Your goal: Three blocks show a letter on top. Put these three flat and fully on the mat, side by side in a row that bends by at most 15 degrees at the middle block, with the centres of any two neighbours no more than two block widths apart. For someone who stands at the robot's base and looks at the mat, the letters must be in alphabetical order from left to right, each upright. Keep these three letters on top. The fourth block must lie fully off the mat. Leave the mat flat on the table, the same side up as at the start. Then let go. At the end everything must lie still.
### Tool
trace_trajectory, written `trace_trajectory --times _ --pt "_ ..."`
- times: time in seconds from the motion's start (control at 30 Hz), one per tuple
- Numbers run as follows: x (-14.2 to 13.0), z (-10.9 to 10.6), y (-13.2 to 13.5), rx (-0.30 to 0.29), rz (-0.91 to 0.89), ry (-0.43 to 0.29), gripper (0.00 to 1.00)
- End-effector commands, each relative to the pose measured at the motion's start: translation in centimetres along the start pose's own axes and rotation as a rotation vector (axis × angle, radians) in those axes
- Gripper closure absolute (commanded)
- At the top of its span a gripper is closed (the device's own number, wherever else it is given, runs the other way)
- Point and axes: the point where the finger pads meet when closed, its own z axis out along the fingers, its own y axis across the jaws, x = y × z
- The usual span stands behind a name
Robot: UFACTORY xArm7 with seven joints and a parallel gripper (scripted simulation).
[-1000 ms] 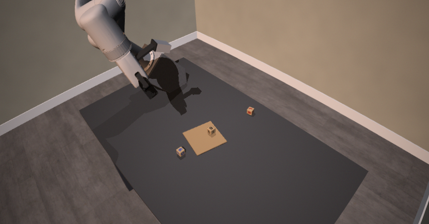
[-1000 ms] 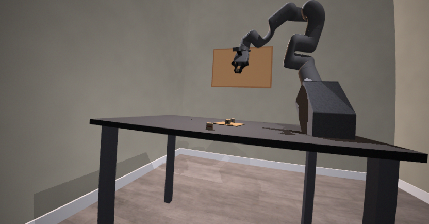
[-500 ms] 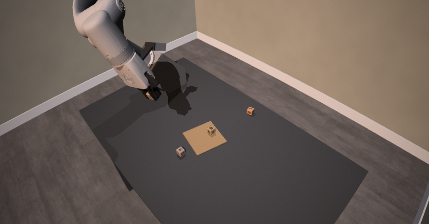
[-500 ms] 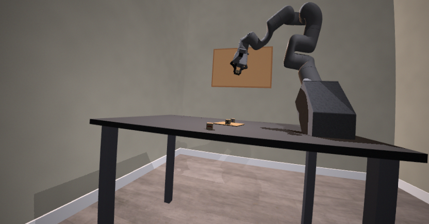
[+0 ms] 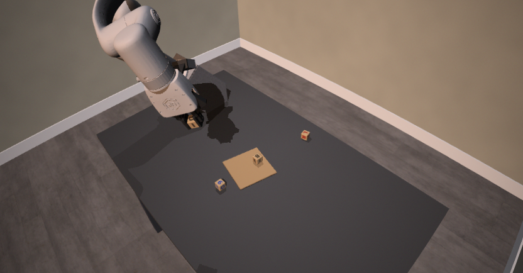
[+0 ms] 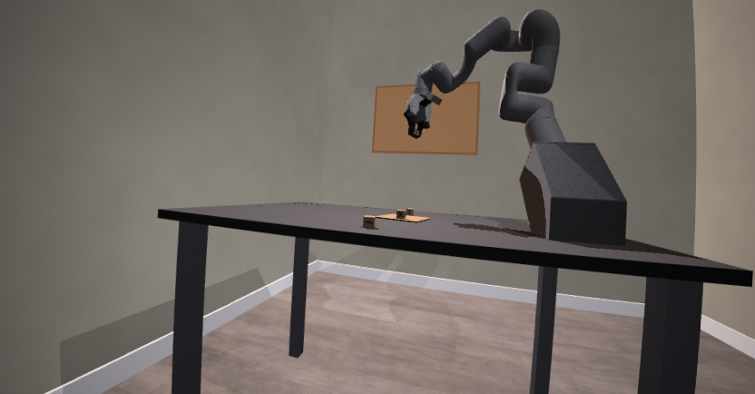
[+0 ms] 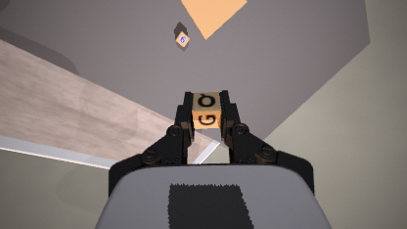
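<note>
Dark surface (image 5: 329, 216) is sitting far below while your tool (image 7: 207, 114) is pinching the G block (image 7: 205, 115) up high; you're wanting to bring it down slowly beside the block on the mat (image 5: 237, 172), letter facing up

My top view looks steeply down on the table (image 5: 329, 216) from above one end, far enough out to take in the mat (image 5: 242, 172) and the room's corner. My exterior view sits low beyond the table (image 6: 317, 222), facing the arm's base, the mat (image 6: 416, 218) distant. My wrist view looks along the gripper (image 7: 205, 114), high above the table, catching the mat (image 7: 212, 15) at its top edge. All three share the mat.
</note>
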Motion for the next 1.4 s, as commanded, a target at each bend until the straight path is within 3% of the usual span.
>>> trace_trajectory --times 0.0,0.53,0.57,1.37 --pt "-0.1 1.0 0.4 0.012 -0.138 0.005 0.79" --pt "0.4 4.9 1.6 0.063 -0.563 0.030 0.79" --pt "0.6 5.9 1.8 0.075 -0.656 0.036 0.79" --pt "3.0 13.7 3.9 0.181 -1.375 0.099 0.79"
